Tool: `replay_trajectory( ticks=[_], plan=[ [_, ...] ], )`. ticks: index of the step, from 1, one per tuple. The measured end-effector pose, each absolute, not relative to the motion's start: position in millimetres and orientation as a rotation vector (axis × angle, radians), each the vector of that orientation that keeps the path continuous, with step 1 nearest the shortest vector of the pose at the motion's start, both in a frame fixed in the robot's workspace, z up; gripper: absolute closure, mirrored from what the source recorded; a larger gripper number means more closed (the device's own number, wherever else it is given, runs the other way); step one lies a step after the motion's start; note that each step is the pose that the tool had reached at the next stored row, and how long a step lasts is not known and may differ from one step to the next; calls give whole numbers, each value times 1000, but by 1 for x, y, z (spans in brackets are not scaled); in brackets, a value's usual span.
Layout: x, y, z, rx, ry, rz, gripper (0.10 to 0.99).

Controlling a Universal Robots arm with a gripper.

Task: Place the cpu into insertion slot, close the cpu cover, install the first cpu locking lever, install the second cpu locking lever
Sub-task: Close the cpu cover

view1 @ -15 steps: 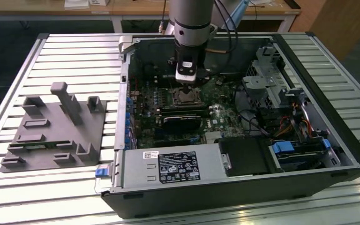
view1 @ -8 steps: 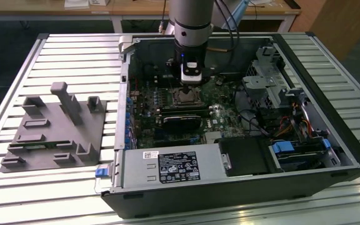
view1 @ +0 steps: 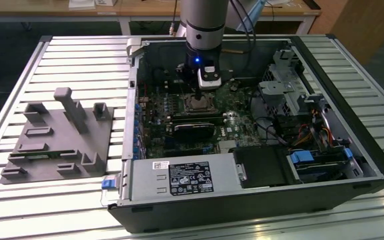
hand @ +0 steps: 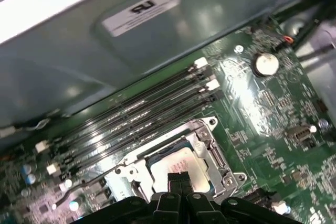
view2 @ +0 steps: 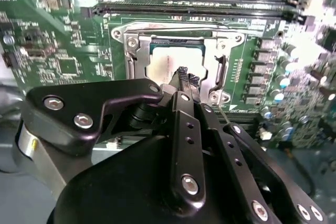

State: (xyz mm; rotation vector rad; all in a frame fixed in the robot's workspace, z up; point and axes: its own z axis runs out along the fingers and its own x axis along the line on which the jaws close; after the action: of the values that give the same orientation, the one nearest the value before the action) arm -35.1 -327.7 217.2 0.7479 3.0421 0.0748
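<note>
Evidently the cpu (view2: 160, 69) was already seated in the insertion slot (view1: 197, 103), toward the far middle of the motherboard (view1: 178, 135) and just on the near side of the long black memory slots (hand: 142, 115). The cpu cover (hand: 209, 141) appeared to lie lowered around it, with the pale chip top showing through its window. Whether the plate sat fully flat could not be determined. A thin wire lever (hand: 89, 185) stretched out beside the socket in the first wrist view; it was judged unlatched.

The gripper (view2: 181, 75) had its fingers closed tip to tip, with nothing seen between them. The tips stood over the chip window, at or just above the metal. Contact could not be confirmed.

The arm (view1: 202, 25) stood roughly vertical over the open computer case (view1: 133, 100), wrist pointing straight down at the socket. A grey fixture (view1: 58, 135) sat on the slatted table (view1: 78, 60) at the exterior view's left, well apart from the work.

The step in hand was judged to be closing the cover. Done well, it calls for the closed tips to bear on the metal frame rather than the chip top. The push should be light and straight down, so the plate settles evenly and does not tilt or shift the chip. The tips should also be kept off the wire lever and the surrounding board components.
</note>
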Motion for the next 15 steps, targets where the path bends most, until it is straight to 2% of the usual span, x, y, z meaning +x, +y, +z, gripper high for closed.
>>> replay_trajectory(
  ticks=[15],
  plan=[
    [-35,-328,217,328,3121,69,980]
  ],
)
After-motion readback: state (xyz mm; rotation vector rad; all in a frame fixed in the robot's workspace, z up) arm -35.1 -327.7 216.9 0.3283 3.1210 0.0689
